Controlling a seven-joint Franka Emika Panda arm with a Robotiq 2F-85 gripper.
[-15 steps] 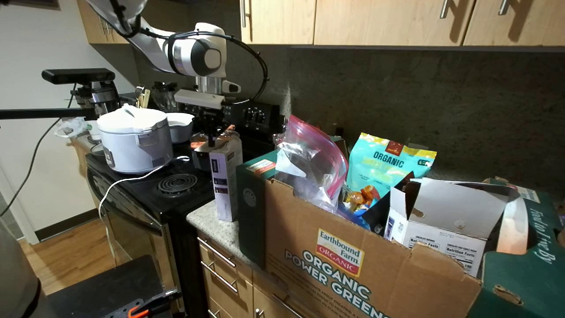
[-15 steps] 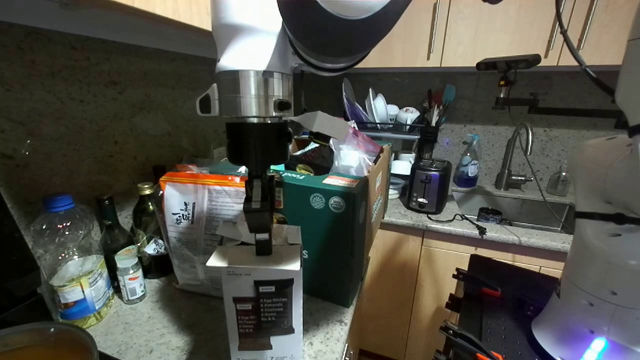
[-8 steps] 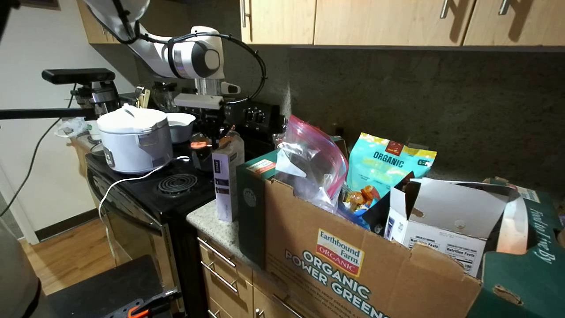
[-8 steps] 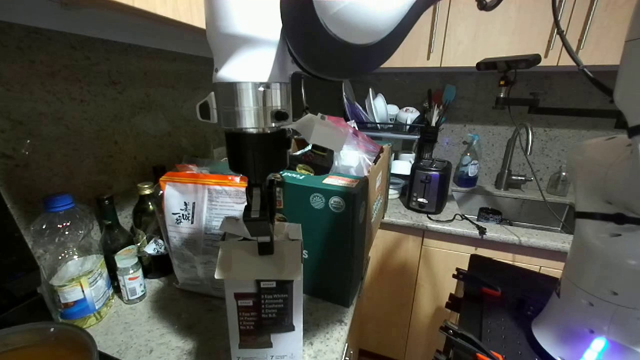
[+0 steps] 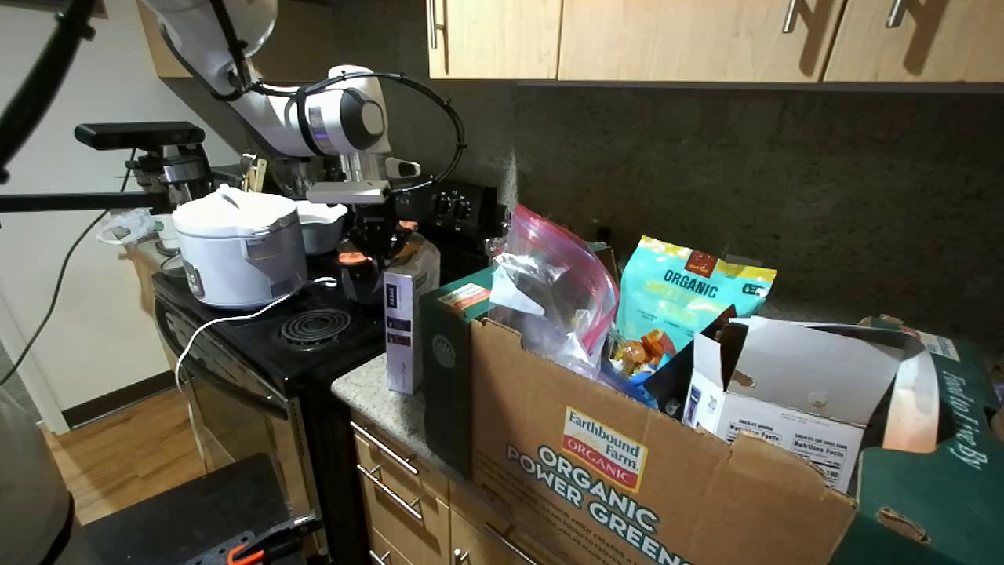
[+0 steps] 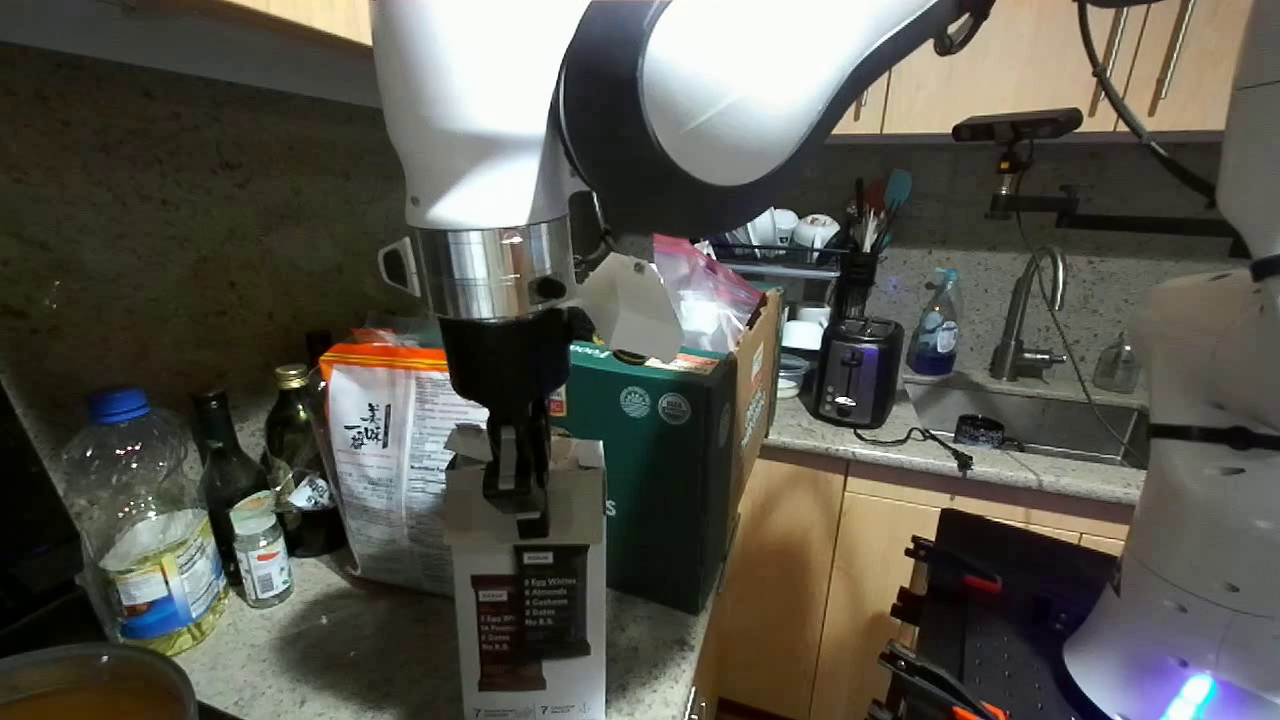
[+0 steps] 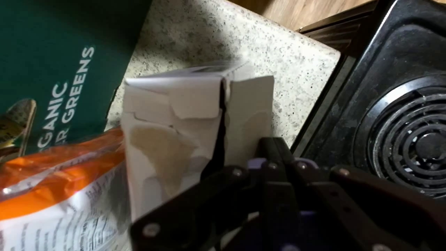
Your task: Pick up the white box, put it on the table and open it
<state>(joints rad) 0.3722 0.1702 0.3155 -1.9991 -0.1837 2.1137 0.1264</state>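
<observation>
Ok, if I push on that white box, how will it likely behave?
The white box stands tall and narrow on the counter, so a high push would probably tip it. Its bent-out flap looks like thin card, so likely floppy. I can't see inside, so its weight is a guess.

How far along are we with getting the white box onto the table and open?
Done: the white box stands on the table, its top flap bent outward with a dark gap alongside. In hand: the shut pincer is at that flap; whether it touches is hard to tell. Left, probably: opening the other flaps, which cover most of the top in the wrist view.
</observation>
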